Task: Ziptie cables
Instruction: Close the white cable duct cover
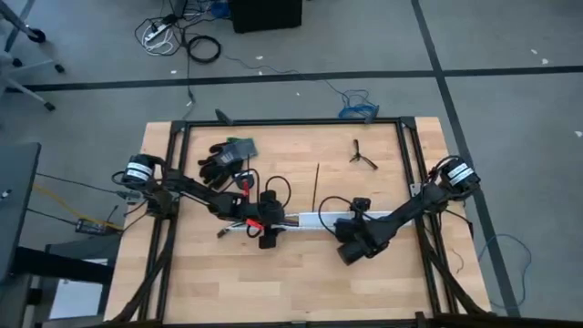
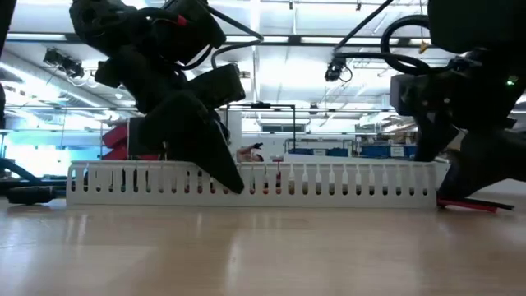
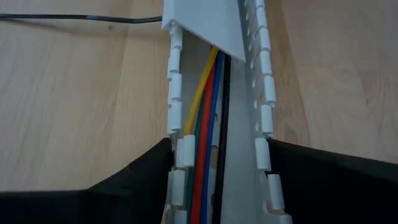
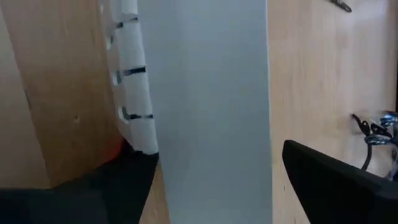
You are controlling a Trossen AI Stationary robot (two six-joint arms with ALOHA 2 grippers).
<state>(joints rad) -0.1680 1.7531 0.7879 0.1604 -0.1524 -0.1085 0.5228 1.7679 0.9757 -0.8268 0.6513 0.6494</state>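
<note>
The wooden bench (image 1: 291,282) carries the long white slotted channel (image 2: 329,181) across its middle. My left gripper (image 1: 267,239) straddles it well in from one end, fingers spread wide outside both slotted walls. My right gripper (image 1: 349,251) does likewise at the other end, also open around the channel. The cables (image 3: 208,130), yellow, green, red, blue and black, lie inside the channel. The ziptie (image 1: 315,185) lies alone behind the channel.

Channel (image 1: 314,220) spans mid-tabletop (image 1: 301,282) between both arms — near half bare; gloves (image 1: 223,157), ziptie (image 1: 315,185), clip (image 1: 362,155) clutter the far half.
</note>
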